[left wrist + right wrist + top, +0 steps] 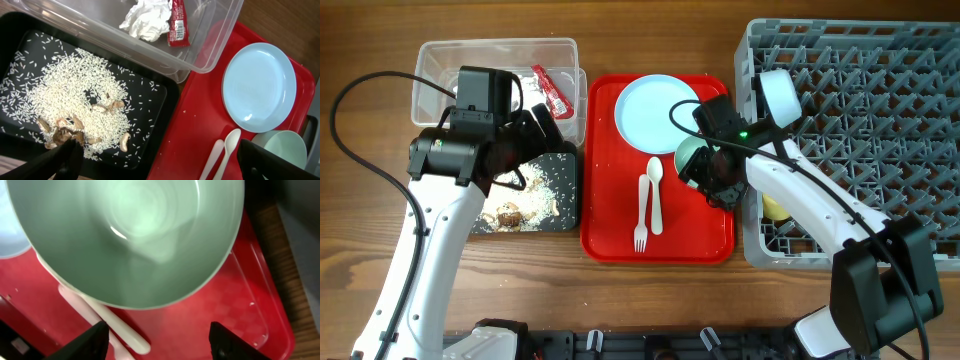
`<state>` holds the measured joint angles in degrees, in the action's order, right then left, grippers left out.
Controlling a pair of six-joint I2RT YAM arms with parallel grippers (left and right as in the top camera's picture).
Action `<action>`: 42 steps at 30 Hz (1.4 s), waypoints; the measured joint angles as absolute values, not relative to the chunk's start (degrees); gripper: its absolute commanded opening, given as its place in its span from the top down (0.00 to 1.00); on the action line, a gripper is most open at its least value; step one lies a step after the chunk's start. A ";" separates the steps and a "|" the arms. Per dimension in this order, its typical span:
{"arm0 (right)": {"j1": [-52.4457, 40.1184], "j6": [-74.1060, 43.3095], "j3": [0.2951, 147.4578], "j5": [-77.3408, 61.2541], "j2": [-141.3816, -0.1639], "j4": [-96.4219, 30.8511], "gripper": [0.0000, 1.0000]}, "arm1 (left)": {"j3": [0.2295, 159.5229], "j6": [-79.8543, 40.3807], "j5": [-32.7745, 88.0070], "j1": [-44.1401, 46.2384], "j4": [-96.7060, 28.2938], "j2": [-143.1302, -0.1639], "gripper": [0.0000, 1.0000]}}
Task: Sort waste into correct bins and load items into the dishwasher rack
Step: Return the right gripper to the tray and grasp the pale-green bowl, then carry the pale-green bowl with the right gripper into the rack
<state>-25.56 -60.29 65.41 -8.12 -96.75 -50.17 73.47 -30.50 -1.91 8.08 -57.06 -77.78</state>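
Currently the red tray (610, 232) holds one plate (655, 108), one fork (642, 212), one spoon (657, 205), one mint green bowl (688, 153). Left gripper (162, 161) gapes wide; right gripper (162, 337) stands parted at the bowl.

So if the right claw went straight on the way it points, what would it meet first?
Most likely the mint green bowl, dead ahead of the right claw on the red tray; how near is unclear.

Red tray (610, 225), mint green bowl (132, 240) (white spoon (656, 200), too).

The right arm (800, 190) hides most of the mint green bowl (688, 152), and the yellow cup (775, 208) shows only partly.
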 measured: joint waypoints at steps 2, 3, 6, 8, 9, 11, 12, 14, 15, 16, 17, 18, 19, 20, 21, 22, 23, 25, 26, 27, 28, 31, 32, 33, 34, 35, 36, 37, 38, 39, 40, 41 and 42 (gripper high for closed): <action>-25.56 -61.56 64.60 -7.42 -96.75 -48.71 0.38 | 73.47 -30.50 -1.91 8.08 -57.04 -77.78 0.00; -25.58 -62.04 64.18 -7.09 -96.75 -47.77 0.39 | 73.47 -30.50 -1.91 8.08 -57.04 -77.78 0.00; -25.56 -63.61 63.53 -5.67 -96.75 -47.48 0.46 | 73.47 -30.50 -1.91 8.08 -57.04 -77.78 0.00; -25.56 -64.47 63.44 -5.06 -96.79 -47.44 0.51 | 73.47 -30.50 -1.91 8.08 -57.04 -77.76 0.00; -25.56 -64.53 63.44 -4.84 -96.82 -47.37 0.52 | 73.47 -30.50 -1.91 8.08 -57.04 -77.76 0.00; -25.58 -64.84 63.42 -4.43 -96.97 -47.20 0.55 | 73.47 -30.50 -1.91 8.08 -57.04 -77.76 0.00; -25.56 -64.97 63.35 -4.27 -97.14 -47.05 0.57 | 73.47 -30.50 -1.91 8.08 -57.06 -77.78 0.00; -25.56 -64.95 63.07 -4.01 -97.69 -46.89 0.61 | 73.47 -30.50 -1.91 8.08 -57.04 -77.76 0.00; -25.56 -65.01 62.85 -3.99 -98.10 -46.85 0.66 | 73.47 -30.50 -1.91 8.08 -57.04 -77.76 0.00; -25.56 -64.90 62.70 -3.99 -98.43 -46.78 0.71 | 73.47 -30.50 -1.91 8.08 -57.04 -77.76 0.00; -25.58 -64.71 62.54 -4.01 -98.78 -46.59 0.75 | 73.47 -30.50 -1.91 8.08 -57.04 -77.76 0.00; -25.71 -64.51 62.43 -4.01 -99.02 -46.41 0.79 | 73.47 -30.50 -1.91 8.08 -57.06 -77.76 0.00; -25.74 -63.79 62.33 -4.01 -99.13 -46.30 0.83 | 73.47 -30.50 -1.91 8.08 -57.04 -77.76 0.00; -25.71 -62.98 62.24 -4.05 -99.18 -46.11 0.86 | 73.47 -30.50 -1.91 8.08 -57.06 -77.76 0.00; -25.71 -62.19 62.24 -4.03 -99.24 -45.93 0.91 | 73.47 -30.50 -1.91 8.08 -57.04 -77.76 0.00; -25.71 -61.45 62.22 -4.03 -99.24 -45.93 0.93 | 73.47 -30.50 -1.91 8.08 -57.06 -77.76 0.00; -25.71 -60.31 62.22 -4.03 -99.24 -45.93 0.95 | 73.47 -30.52 -1.91 8.08 -57.06 -77.78 0.00; -25.71 -58.11 62.22 -4.27 -99.24 -45.98 0.95 | 73.47 -30.50 -1.91 8.08 -57.06 -77.76 0.00; -25.71 -56.88 62.22 -4.49 -99.24 -45.98 0.96 | 73.47 -30.50 -1.91 8.08 -57.04 -77.76 0.00; -25.71 -55.31 62.22 -4.54 -99.24 -45.95 0.96 | 73.47 -30.50 -1.91 8.08 -57.04 -77.76 0.00; -25.71 -54.02 62.22 -4.73 -99.24 -45.93 0.96 | 73.47 -30.50 -1.91 8.08 -57.06 -77.76 0.00; -25.67 -48.71 62.22 -6.13 -99.24 -45.08 0.96 | 73.47 -30.50 -1.91 8.08 -57.04 -77.76 0.00; -25.67 -46.37 62.22 -7.09 -99.24 -44.66 0.96 | 73.47 -30.50 -1.91 8.08 -57.06 -77.76 0.00; -25.67 -44.56 62.26 -7.99 -99.24 -44.49 0.96 | 73.47 -30.50 -1.91 8.08 -57.04 -77.76 0.00; -25.67 -42.06 62.39 -9.04 -99.22 -44.62 0.96 | 73.47 -30.50 -1.91 8.08 -57.04 -77.76 0.00; -25.67 -39.86 62.81 -9.98 -99.22 -45.30 0.95 | 73.47 -30.50 -1.91 8.08 -57.04 -77.76 0.00; -25.67 -37.93 63.61 -10.52 -99.20 -46.57 0.96 | 73.47 -30.52 -1.91 8.08 -57.04 -77.76 0.00; -25.67 -36.01 65.06 -10.92 -99.15 -48.45 0.96 | 73.47 -30.50 -1.91 8.08 -57.06 -77.76 0.00; -25.67 -34.70 66.46 -10.98 -99.00 -49.93 0.96 | 73.47 -30.50 -1.91 8.08 -57.04 -77.76 0.00; -25.67 -33.52 68.01 -10.83 -98.59 -51.18 0.96 | 73.47 -30.50 -1.91 8.08 -57.04 -77.76 0.00; -25.65 -32.16 70.54 -10.28 -97.93 -53.34 0.96 | 73.47 -30.50 -1.89 8.08 -57.06 -77.76 0.00; -25.56 -31.07 73.43 -9.15 -96.90 -55.75 0.96 | 73.47 -30.50 -1.91 8.08 -57.06 -77.76 0.00; -25.34 -30.24 76.16 -7.66 -95.31 -57.25 0.96 | 73.47 -30.50 -1.91 8.08 -57.04 -77.76 0.00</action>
<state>-25.34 -30.24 76.16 -7.66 -95.31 -57.25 73.47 -30.50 -1.91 8.08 -57.04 -77.76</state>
